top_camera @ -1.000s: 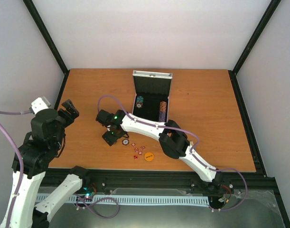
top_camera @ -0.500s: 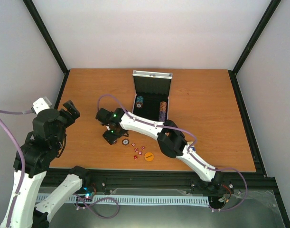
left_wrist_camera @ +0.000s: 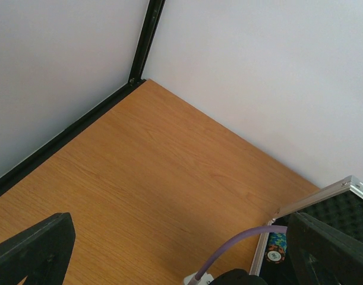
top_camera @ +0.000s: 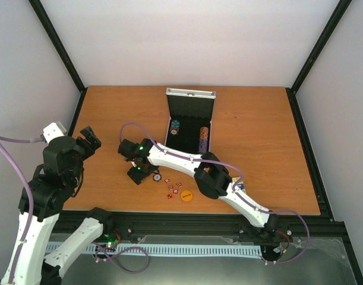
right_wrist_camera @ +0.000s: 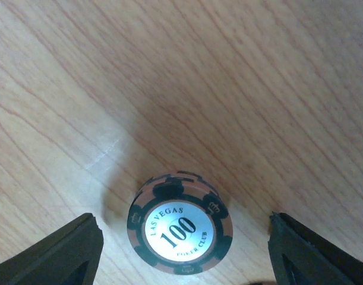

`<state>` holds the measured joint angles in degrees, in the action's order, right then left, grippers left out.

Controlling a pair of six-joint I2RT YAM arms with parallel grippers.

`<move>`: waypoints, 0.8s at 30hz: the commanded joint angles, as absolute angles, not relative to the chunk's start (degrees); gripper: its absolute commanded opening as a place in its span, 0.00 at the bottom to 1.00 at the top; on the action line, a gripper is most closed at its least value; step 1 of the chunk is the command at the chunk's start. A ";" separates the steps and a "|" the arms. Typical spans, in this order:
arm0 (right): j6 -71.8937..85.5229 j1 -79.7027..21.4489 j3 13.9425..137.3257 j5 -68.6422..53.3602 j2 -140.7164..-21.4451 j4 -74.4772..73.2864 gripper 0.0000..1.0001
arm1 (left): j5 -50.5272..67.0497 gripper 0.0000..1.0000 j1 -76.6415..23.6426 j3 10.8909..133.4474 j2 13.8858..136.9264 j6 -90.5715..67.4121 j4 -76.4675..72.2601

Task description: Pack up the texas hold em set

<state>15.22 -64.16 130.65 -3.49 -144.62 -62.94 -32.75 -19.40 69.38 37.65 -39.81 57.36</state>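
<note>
Two grippers: both are seen with the jaws apart and nothing held.
Right gripper [right_wrist_camera: 182,228]: it is lowered close over the table [top_camera: 258,154] with the jaws spread wide, one finger on each side of the chip stack and neither touching it.
Chip stack [right_wrist_camera: 180,233]: a striped chip marked 100 is seen on top, lying flat near the front middle of the table. How many chips lie beneath cannot be told.
Left gripper [top_camera: 90,137]: it is held high at the left edge, open and empty, well apart from everything.
Case [top_camera: 189,133]: it is set at the far middle with the lid upright, and chips [top_camera: 203,139] are already slotted into the black lining.
Dice [top_camera: 173,189]: small red ones are scattered just right of the chip stack and nearer.
Orange disc [top_camera: 186,195]: it is lying beside the dice.
Step judged: a pinch on the chip stack is being lined up.
Risk, uneven closing: the stack may be pushed aside if one finger arrives first.
Risk, high grip: lower chips may be left behind or sheared off.
Risk, stray contact: the dice may be knocked if the stack is shoved right.
</note>
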 commanded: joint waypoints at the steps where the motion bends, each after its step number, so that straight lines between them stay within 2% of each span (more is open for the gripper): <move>1: 15.32 -64.61 132.40 -3.14 -147.22 -63.57 0.76 | -32.77 1.00 -19.16 69.35 36.69 -38.31 56.27; 4: 15.52 -64.89 132.89 -2.44 -147.79 -64.24 0.72 | -32.86 1.00 -19.16 69.35 36.36 -38.15 56.26; 18: 16.10 -67.65 133.10 2.10 -149.29 -67.30 0.72 | -32.56 1.00 -19.16 68.57 35.45 -38.58 56.53; 21: 16.33 -67.68 133.11 1.86 -149.67 -67.41 0.64 | -32.54 1.00 -19.15 68.48 35.12 -38.59 56.71; 24: 16.43 -67.68 133.15 1.80 -149.61 -67.56 0.62 | -32.77 1.00 -19.15 68.49 34.92 -38.58 56.90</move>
<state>16.10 -66.83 132.92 1.91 -146.41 -64.42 -32.75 -19.40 68.27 35.64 -39.27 57.04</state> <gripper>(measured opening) 0.634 0.998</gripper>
